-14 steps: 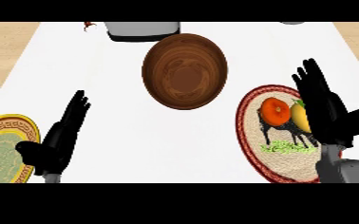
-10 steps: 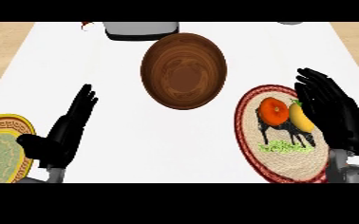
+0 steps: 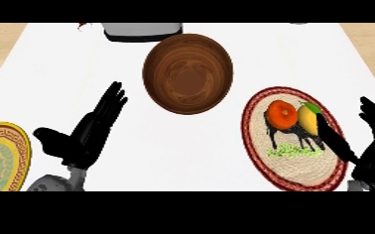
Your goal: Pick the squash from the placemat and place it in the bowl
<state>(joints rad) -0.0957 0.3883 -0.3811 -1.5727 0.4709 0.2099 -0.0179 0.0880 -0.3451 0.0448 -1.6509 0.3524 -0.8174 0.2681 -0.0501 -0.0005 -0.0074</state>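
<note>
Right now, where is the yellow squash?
In the head view, the yellow squash lies on the round woven placemat at the right, beside an orange-red round fruit, right of the brown wooden bowl.

We saw a yellow squash point(image 3: 310, 122) beside an orange fruit point(image 3: 282, 114) on the round placemat point(image 3: 293, 167). Our right hand point(image 3: 350, 148) was just beside the squash, fingers straight. The brown bowl point(image 3: 188, 73) sat on the white desk point(image 3: 183, 153). Our left hand point(image 3: 84, 134) was open.

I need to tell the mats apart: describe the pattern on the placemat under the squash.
Head view: the woven tan placemat has a red rim and a black animal on green grass.
</note>
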